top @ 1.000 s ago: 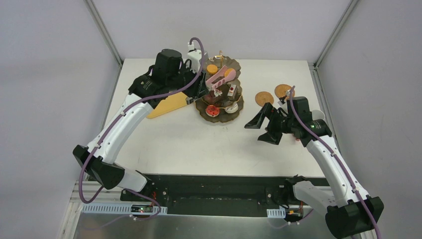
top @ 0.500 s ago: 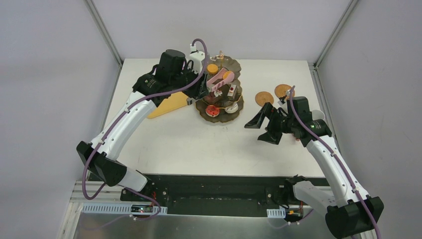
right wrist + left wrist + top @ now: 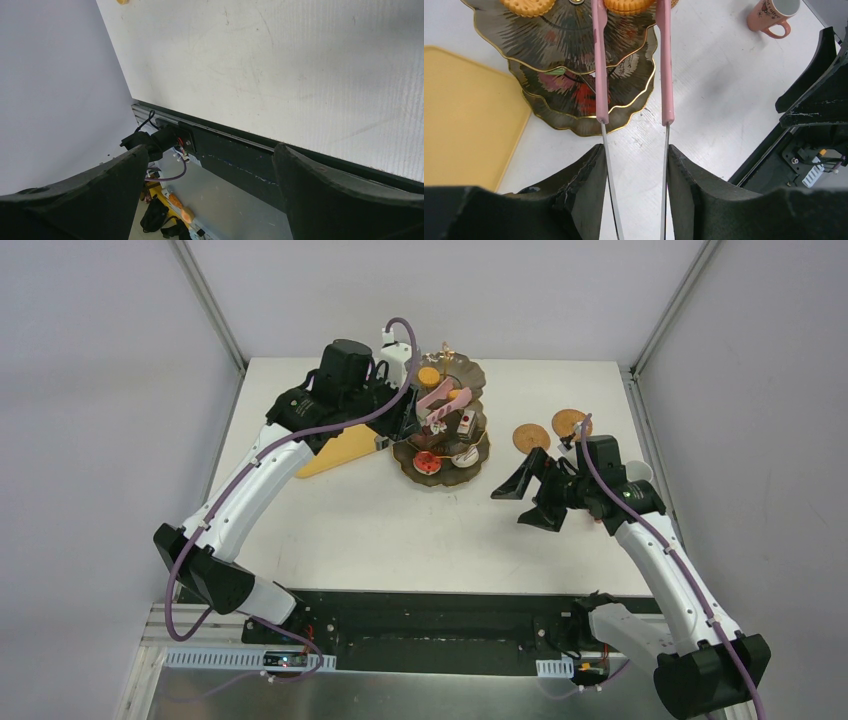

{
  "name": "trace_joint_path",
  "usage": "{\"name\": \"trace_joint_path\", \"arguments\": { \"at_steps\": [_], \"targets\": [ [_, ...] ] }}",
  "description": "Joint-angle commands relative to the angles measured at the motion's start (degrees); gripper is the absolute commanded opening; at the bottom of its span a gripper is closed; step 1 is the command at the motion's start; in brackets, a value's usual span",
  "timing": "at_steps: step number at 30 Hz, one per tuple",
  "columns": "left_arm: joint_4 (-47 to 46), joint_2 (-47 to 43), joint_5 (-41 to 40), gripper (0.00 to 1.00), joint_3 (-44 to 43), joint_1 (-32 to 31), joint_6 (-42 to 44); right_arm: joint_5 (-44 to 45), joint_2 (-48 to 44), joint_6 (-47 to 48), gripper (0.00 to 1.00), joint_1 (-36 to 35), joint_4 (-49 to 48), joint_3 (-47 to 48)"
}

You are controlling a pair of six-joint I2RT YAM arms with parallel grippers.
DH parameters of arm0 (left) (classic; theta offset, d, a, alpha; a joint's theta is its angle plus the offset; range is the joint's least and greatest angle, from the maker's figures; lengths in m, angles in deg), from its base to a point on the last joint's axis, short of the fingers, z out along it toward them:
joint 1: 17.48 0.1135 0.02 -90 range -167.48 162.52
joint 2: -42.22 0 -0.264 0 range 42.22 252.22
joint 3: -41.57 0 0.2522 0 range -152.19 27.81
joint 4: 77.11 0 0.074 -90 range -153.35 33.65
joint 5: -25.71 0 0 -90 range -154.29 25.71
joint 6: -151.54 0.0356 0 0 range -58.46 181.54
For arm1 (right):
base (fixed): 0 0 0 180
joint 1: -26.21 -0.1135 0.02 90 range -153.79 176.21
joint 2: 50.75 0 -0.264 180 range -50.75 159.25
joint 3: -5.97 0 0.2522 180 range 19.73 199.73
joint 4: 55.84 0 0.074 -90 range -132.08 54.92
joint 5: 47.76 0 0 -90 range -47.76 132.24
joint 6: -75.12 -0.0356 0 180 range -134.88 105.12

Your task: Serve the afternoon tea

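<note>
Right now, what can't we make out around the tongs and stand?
- tongs tips: left wrist view, cut off by top edge; top view, too small.
- orange cookies: left wrist view, cut by top edge.
- cakes: left wrist view, mostly hidden under top tier of the stand.

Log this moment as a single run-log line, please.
left gripper: gripping pink-tipped metal tongs | tongs: arms either side of round orange cookie on top tier of dark scalloped three-tier stand | right gripper: open, empty, above white table
</note>
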Motion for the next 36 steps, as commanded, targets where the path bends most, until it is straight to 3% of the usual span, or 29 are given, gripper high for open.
{"name": "trace_joint_path", "arguments": {
  "at_steps": [1, 11, 18, 21, 23, 28, 30, 34, 36],
  "targets": [
    [-2.1, -1.7, -0.4, 0.45, -2.5, -0.2, -0.3, -0.3, -1.2, 0.1, 0.99, 0.3, -0.8, -0.1],
    [-2.1, -2.8, -1.1, 0.45, -4.3, -0.2, 0.3, -0.4, -1.4, 0.2, 0.99, 0.2, -0.7, 0.0],
    [-8.6, -11.1, 3.6, 0.45, -0.9, -0.2, 5.3, -0.4, -1.5, 0.3, 0.99, 0.3, -0.7, 0.2],
    [-10.4, -14.6, 1.8, 0.44, 0.4, -0.2, 6.3, -0.4, -1.7, 0.3, 0.99, 0.2, -0.8, 0.1],
    [-11.5, -16.4, -5.4, 0.42, 1.2, -0.2, 6.0, -0.4, -1.7, 0.3, 0.99, 0.3, -0.9, 0.0],
    [-15.8, -21.0, -44.4, 0.42, 4.9, -0.2, -0.2, -0.5, -2.0, 0.2, 0.99, 0.2, -0.8, -0.1],
    [-13.9, -21.4, -54.6, 0.44, 4.9, -0.2, -3.9, -0.5, -2.0, 0.2, 0.99, 0.3, -0.9, -0.1],
    [-5.6, -18.1, -62.4, 0.46, 3.4, -0.2, -9.1, -1.0, -1.9, 0.2, 0.99, 0.2, -0.8, -0.2],
    [-1.7, -14.9, -61.8, 0.46, 3.2, 0.6, -9.9, -0.9, -1.9, 0.2, 0.99, 0.3, -0.8, -0.1]
  ]
}}
